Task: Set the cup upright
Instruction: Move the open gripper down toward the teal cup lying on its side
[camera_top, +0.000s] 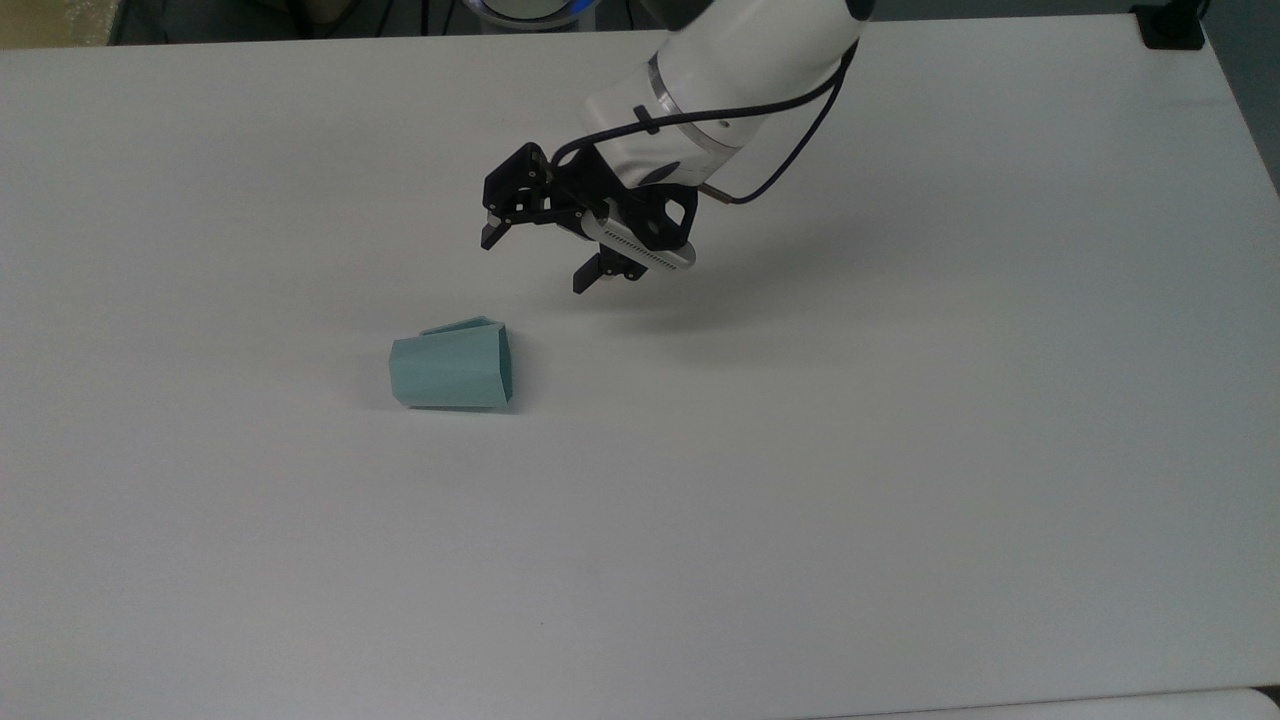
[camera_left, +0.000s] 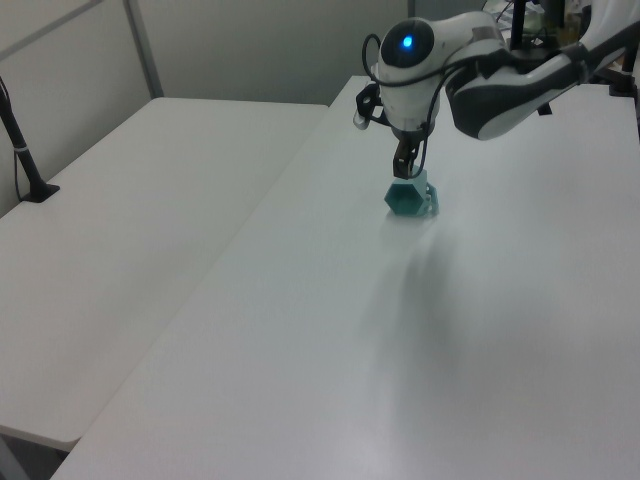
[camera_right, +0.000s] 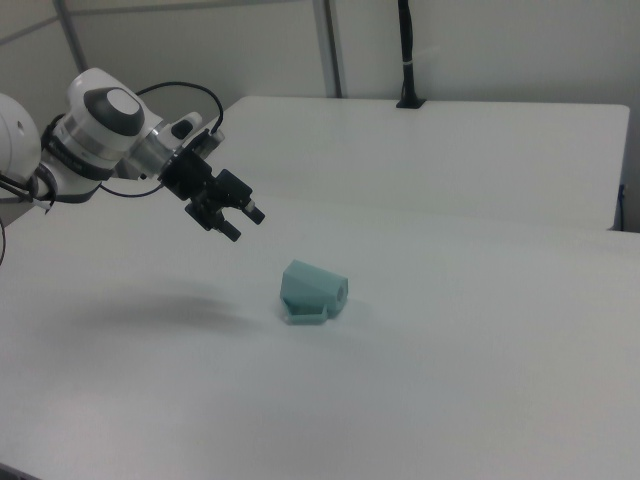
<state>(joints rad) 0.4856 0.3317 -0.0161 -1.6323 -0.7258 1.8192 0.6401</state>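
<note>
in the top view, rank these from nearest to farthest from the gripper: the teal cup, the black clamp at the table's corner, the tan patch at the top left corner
1. The teal cup: lying on its side just below and to the top view's left of the open gripper.
2. The tan patch: far off at the top view's upper left corner.
3. The black clamp: at the top view's upper right table corner, somewhat farther still.
</note>
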